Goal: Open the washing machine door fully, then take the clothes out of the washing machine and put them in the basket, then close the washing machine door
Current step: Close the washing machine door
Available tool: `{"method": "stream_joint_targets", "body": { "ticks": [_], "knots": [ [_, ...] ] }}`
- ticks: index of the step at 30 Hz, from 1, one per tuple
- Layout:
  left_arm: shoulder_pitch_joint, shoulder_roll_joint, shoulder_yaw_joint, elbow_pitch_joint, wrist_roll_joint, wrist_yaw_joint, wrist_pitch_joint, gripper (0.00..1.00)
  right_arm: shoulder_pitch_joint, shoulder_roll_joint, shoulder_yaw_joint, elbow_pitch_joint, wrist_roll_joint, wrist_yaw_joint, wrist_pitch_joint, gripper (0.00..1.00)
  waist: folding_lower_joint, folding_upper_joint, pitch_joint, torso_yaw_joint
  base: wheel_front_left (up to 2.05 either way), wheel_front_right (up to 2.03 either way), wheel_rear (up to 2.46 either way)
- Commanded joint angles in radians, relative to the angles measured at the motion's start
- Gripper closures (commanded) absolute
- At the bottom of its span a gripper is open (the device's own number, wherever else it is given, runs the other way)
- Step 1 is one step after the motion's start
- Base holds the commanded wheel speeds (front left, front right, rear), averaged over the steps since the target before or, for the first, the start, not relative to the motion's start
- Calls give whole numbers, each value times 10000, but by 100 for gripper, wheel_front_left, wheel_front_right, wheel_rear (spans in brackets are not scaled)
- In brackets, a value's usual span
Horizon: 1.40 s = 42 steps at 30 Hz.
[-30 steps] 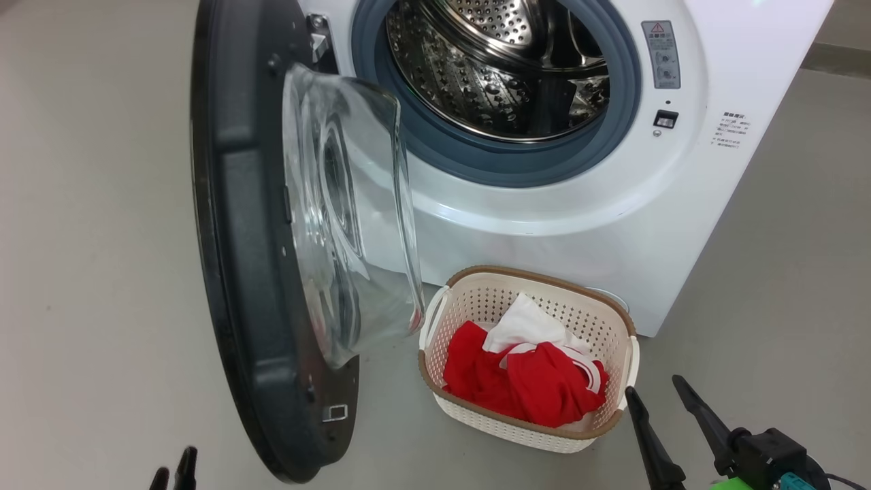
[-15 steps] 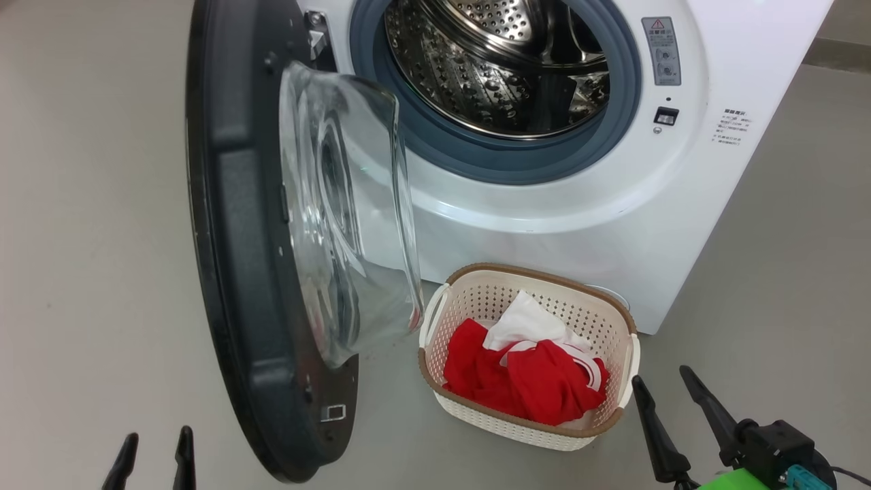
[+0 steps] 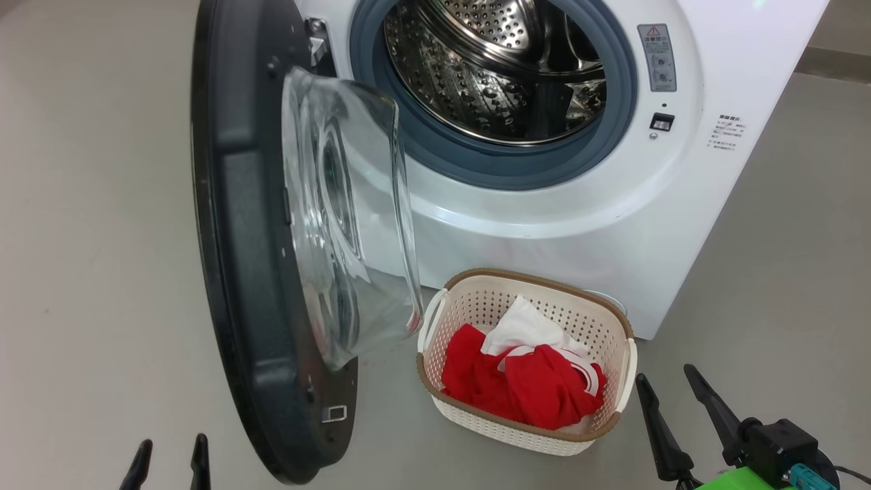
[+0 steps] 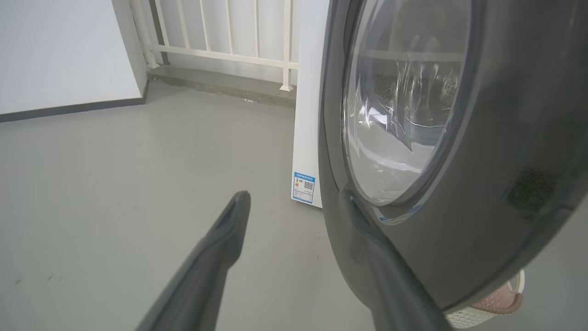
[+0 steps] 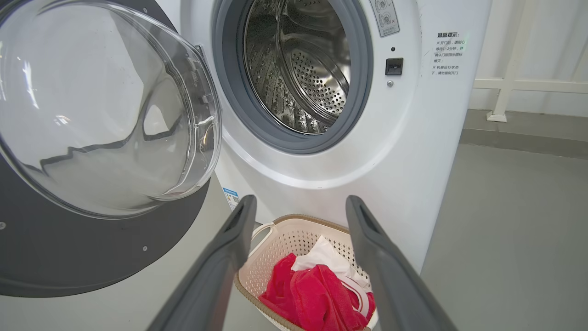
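On the grey floor (image 3: 102, 204) before the robot, items as found:

1. Washer (image 3: 612, 224). White, front-loading, with a grey-blue rubber ring around a perforated steel drum. Its top is cut off by the head view's upper edge, and the back of the drum lies in shadow, hard to make out.

2. Door (image 3: 245, 272). Round, with a wide dark rim and a bulging clear glass bowl. It is swung out on the hinge at the head view's left and stands on edge, roughly square to the washer's front. The bowl bulges toward that view's right, over the floor beside the basket. The upper rim is cut off.

3. Basket (image 3: 537, 279). Cream, perforated, with a brown rim and white side handles. It sits on the floor just in front of the washer, below the opening and just right of the door's lower edge. Its long axis runs roughly along the washer's front, slightly slanted.

4. Clothes (image 3: 537, 391). Crumpled red fabric with a white panel and white trim, lying inside the basket and hiding its bottom.

5. Left gripper (image 3: 172, 444). Only the fingertips clear the bottom edge. The jaws are apart and empty. In its wrist view one finger overlaps the door's outer rim; whether they touch cannot be told.

6. Right gripper (image 3: 664, 374). Just right of the basket, jaws spread and empty.
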Motion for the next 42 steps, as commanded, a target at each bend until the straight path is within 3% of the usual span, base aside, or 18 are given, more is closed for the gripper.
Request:
{"method": "stream_joint_targets", "body": {
  "ticks": [1, 5, 8, 9, 10, 11, 14, 15, 22, 27, 30, 35, 42],
  "knots": [
    [-149, 63, 366, -226, 86, -56, -121, 0, -192, -74, 207, -208, 53, 65, -65, 0, 0, -1, -13, 3, 0, 0, 0],
    [-150, 58, 362, -261, 35, -56, -121, 0, -154, -63, 206, -219, 59, 65, -65, 0, 0, -1, -63, 16, 0, 0, 0],
    [-240, -13, 481, -339, -764, -56, -122, 0, -126, -56, 193, -235, 67, 65, -65, 0, 0, -1, -89, 46, 0, 0, 0],
    [-289, -39, 508, -357, -1225, -56, -122, 35, -115, -54, 186, -241, 71, 65, -65, 0, 0, -1, -99, 57, 0, 0, 0],
    [-347, -52, 493, -436, -1631, -56, -122, 78, -103, -52, 181, -247, 74, 65, -65, 0, 0, -1, -107, 68, 0, 0, 0],
    [-458, -69, 508, -574, -2684, -56, -122, 100, -83, -46, 184, -252, 75, 65, -65, 0, 0, -1, -116, 83, 0, 0, 0],
    [-648, -84, 707, -776, -4049, -56, -122, 100, -69, -42, 191, -250, 74, 65, -65, 0, 0, -1, -124, 93, 0, 0, 0],
    [-837, -84, 957, -902, -5665, -56, -122, 100, -63, -37, 205, -243, 75, 65, -65, 0, 0, -1, -132, 85, 0, 0, 0],
    [-1177, 998, 572, -1478, -10663, -56, 11, 100, -47, -22, 253, -227, 78, 65, -65, 0, 0, -1, -120, 7, 0, 0, 0],
    [-1277, 1474, 563, -2411, -14596, -56, 2672, 100, -43, -17, 214, -245, 56, 65, -65, 0, 0, -1, -29, -4, 0, 0, 0],
    [-1108, 1950, 580, -2495, -15381, -56, 4618, 100, -97, -15, 204, -254, 41, 65, -65, 0, 0, -1, 62, -28, 0, 0, 0],
    [-1006, 2399, 336, -2620, -15409, -56, 7032, 100, -192, -37, 202, -257, 15, 65, -65, 0, 0, -1, 206, -103, 0, 0, 0],
    [-1111, 2130, 456, -2725, -15265, -56, 8575, 100, -275, -51, 176, -258, -19, 65, -65, 0, 0, -1, 363, -228, 0, 0, 0]
  ]
}}
